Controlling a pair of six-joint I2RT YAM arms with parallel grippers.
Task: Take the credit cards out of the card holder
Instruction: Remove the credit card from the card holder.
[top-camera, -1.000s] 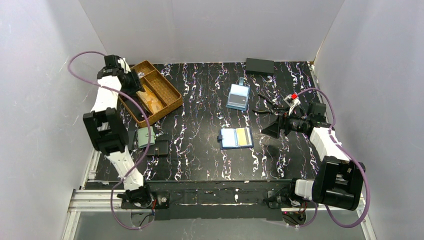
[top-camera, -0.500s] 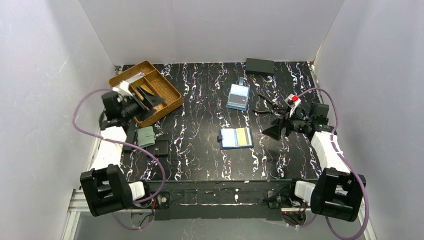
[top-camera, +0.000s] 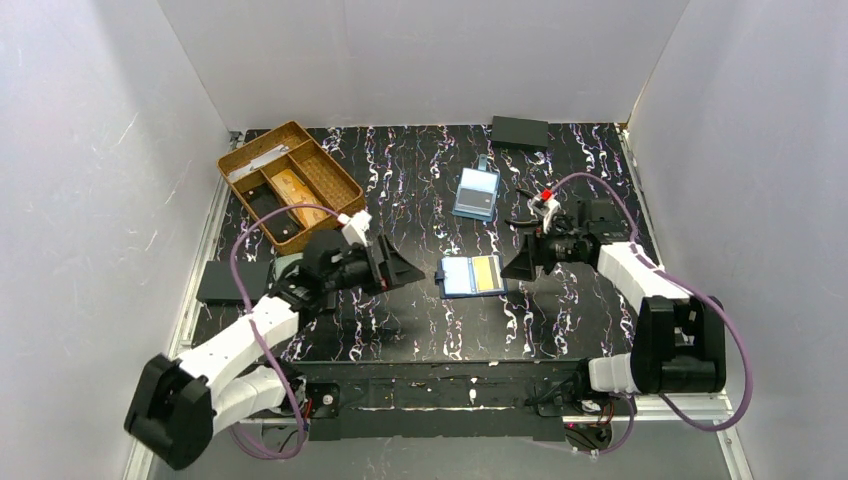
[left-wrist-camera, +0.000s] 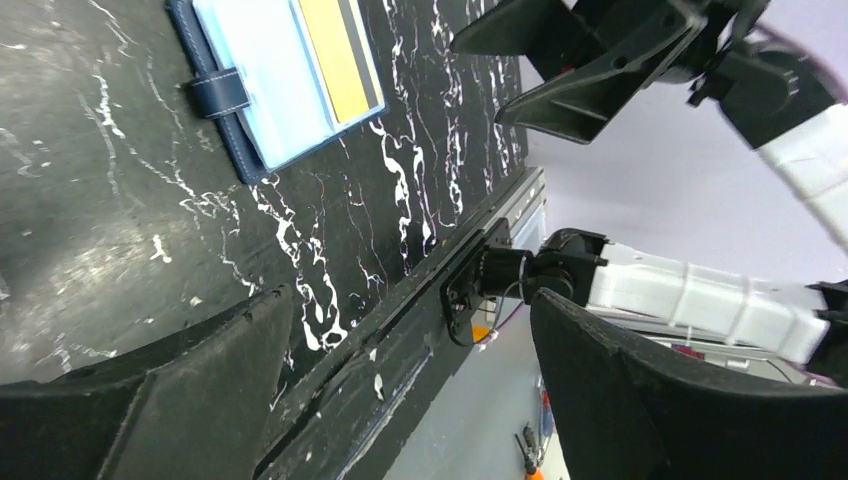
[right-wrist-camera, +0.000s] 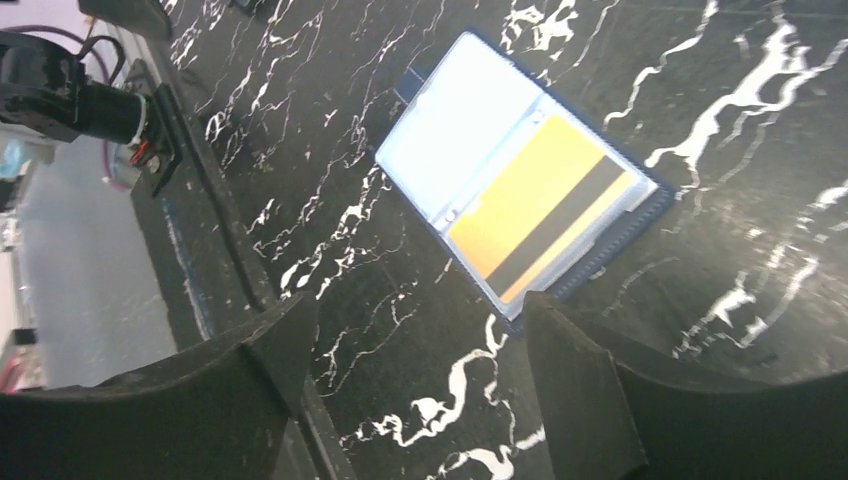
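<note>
The card holder (top-camera: 460, 278) lies open and flat at the table's middle, navy outside with light blue slots. A yellow-orange credit card (top-camera: 487, 272) with a dark stripe sits in its right slot. The same credit card (right-wrist-camera: 540, 210) shows clearly in the right wrist view, tucked in the card holder (right-wrist-camera: 455, 125). My left gripper (top-camera: 402, 268) is open and empty just left of the holder. My right gripper (top-camera: 520, 265) is open and empty just right of it. In the left wrist view the card holder (left-wrist-camera: 255, 95) and credit card (left-wrist-camera: 340, 50) lie ahead of my left gripper (left-wrist-camera: 410, 300).
A brown divided tray (top-camera: 340, 185) with an orange item and black items stands at the back left. A light blue clear case (top-camera: 476, 193) lies behind the holder. A black box (top-camera: 519, 131) sits at the back. A flat black rectangle (top-camera: 222, 282) lies at the left edge.
My left arm swung from the tray at the back left down to the middle, still moving toward the holder's left side. My right gripper moved left, closer to the holder's right edge.
</note>
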